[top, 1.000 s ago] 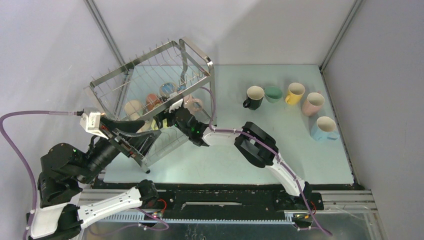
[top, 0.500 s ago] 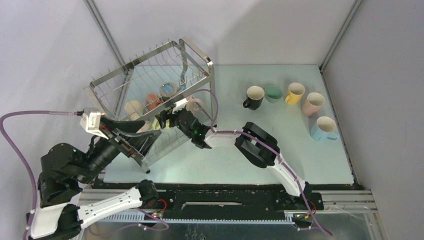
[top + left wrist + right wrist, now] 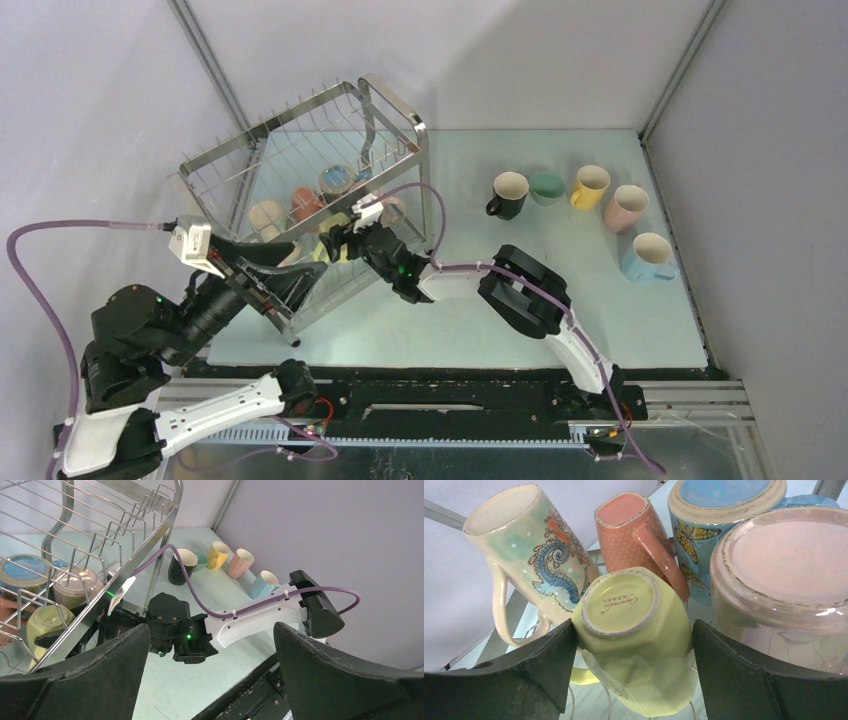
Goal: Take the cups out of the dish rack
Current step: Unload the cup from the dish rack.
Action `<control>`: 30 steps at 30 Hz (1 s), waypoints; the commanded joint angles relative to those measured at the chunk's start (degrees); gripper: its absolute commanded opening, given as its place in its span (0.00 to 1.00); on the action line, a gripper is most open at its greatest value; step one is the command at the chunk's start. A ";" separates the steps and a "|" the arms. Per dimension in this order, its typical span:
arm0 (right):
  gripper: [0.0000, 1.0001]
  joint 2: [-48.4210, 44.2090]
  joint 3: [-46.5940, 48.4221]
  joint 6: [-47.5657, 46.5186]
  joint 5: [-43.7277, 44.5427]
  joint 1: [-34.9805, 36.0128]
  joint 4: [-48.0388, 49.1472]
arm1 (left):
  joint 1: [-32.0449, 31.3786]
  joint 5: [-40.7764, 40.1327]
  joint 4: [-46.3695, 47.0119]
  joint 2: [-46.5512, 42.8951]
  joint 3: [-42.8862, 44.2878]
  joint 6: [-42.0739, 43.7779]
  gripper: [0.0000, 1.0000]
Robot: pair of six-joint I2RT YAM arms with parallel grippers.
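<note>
The right gripper (image 3: 634, 632) pinches an upturned lime-green ceramic mug (image 3: 624, 605) inside the shiny steel wire dish rack (image 3: 398, 108), among other upturned mugs (image 3: 774, 560); the left gripper (image 3: 211, 630) hovers spread wide beside the rack.

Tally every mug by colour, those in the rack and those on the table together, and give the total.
pink mugs: 2
light blue mugs: 2
lime mug: 1
cream seahorse mug: 1
coral mug: 1
black mug: 1
green mug: 1
yellow mug: 1
Total: 10
</note>
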 commanded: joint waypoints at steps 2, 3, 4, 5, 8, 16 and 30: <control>0.68 -5.20 -2.34 1.00 1.00 1.42 3.86 | -0.23 0.46 1.21 0.39 -1.45 -0.17 1.00; 0.68 -5.50 -2.87 0.97 0.99 1.60 4.16 | -0.20 0.43 1.29 0.45 -1.57 -0.18 1.00; 0.68 -5.76 -3.52 0.99 1.07 1.69 4.58 | -0.22 0.38 1.38 0.54 -1.71 -0.18 1.00; 0.68 -6.00 -3.92 1.02 1.20 1.90 4.83 | -0.18 0.50 1.49 0.53 -1.84 -0.25 1.00; 0.68 -6.80 -5.26 1.15 1.40 2.11 5.48 | -0.21 0.53 1.85 0.62 -2.33 -0.35 1.00; 0.68 -9.17 -8.40 1.04 1.66 3.10 6.49 | -0.24 0.42 2.61 0.51 -3.34 -0.78 1.00; 0.72 -10.96 -11.42 0.93 2.50 3.92 6.11 | -0.23 0.35 2.85 -0.35 -4.82 -1.06 1.00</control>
